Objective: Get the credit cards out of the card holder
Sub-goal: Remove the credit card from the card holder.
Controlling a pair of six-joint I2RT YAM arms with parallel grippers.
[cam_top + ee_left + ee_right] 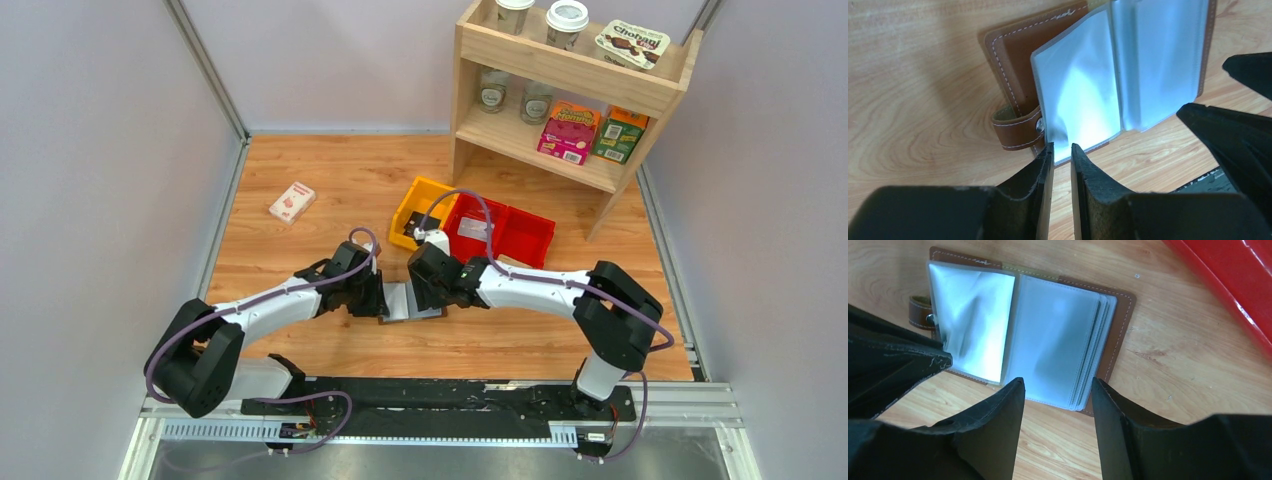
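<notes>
The brown card holder (410,302) lies open on the wooden table between my two grippers. Its clear grey-blue sleeves (1083,95) face up, and one left sleeve is bent and partly lifted. I cannot make out any cards inside the cloudy sleeves. My left gripper (1062,146) has its jaws a narrow gap apart at the near corner of the lifted sleeve, beside the snap strap (1015,131). My right gripper (1058,382) is about half open and empty, just above the near edge of the right-hand stack of sleeves (1063,350). In the top view, the left gripper (378,296) and right gripper (424,292) nearly meet over the holder.
A yellow bin (420,203) and two red bins (525,240) sit just behind the holder; one red bin (1228,285) shows in the right wrist view. A white-and-red small box (292,202) lies at the far left. A wooden shelf (570,90) with packets and jars stands at the back right.
</notes>
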